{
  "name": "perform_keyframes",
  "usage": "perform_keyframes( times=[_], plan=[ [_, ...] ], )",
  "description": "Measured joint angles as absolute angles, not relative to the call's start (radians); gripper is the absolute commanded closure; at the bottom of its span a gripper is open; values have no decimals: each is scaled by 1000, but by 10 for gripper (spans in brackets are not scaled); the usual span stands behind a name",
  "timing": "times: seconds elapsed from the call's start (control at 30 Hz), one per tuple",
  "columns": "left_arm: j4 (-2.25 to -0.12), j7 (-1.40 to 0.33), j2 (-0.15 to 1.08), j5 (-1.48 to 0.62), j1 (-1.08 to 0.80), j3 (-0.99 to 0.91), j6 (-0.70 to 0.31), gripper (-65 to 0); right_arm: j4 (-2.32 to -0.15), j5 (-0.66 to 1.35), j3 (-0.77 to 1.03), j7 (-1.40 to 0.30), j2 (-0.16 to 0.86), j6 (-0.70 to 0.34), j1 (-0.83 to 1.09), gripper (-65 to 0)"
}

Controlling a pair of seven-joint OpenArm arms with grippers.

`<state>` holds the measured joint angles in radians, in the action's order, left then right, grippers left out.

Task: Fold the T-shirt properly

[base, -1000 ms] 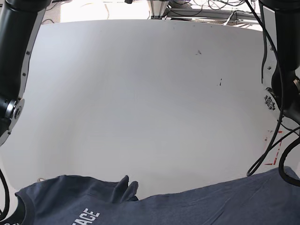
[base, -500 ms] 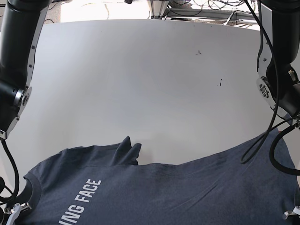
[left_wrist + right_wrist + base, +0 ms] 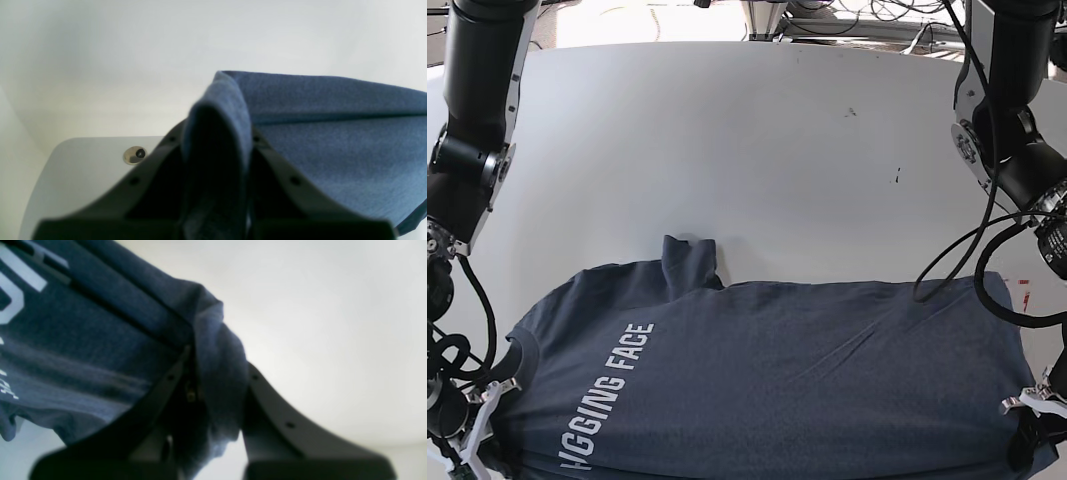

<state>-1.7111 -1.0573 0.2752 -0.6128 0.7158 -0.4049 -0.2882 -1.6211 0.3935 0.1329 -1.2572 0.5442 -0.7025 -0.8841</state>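
A robotics lab: white table [image 3: 757, 150], loose cables [image 3: 867, 20] behind.

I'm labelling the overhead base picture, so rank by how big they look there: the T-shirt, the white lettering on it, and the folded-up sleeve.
1. T-shirt, by far the largest, spanning nearly the whole width.
2. White lettering.
3. Folded-up sleeve, smallest, though close to the lettering.

Bare white table [image 3: 757, 150] across far and middle stretch; open passage there. Near edge covered side to side by T-shirt [image 3: 777, 380], crumpled sleeve [image 3: 689, 262] rising at its far hem. Dangling cables [image 3: 987, 270] hanging by right-hand side of base view.
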Motion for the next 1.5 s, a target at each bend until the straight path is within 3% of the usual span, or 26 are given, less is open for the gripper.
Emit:
perform_keyframes(
  times=[0.27,0.67,0.93,1.1,1.5],
  plan=[
    [-1705,-1058,252,-603,771,-398,-289,0,-1614,371,132,-1250,551,-704,-929,-11],
    [-1661,-1034,253,-598,1016,-341,-284,0,-1619,353,38,-1258,565,-704,-1132,-11],
    [-1669,-1032,281,-595,1043,-323,-284,0,-1649,359,37,-1251,566,-704,-1174,-10],
    [-1679,-1007,287,-609,961,-321,-285,0,-1669,356,54,-1253,571,-704,-1087,-8],
    [-1816,-1011,236,-604,588,-366,-285,0,-1881,351,281,-1263,521,-703,-614,-8]
  ],
)
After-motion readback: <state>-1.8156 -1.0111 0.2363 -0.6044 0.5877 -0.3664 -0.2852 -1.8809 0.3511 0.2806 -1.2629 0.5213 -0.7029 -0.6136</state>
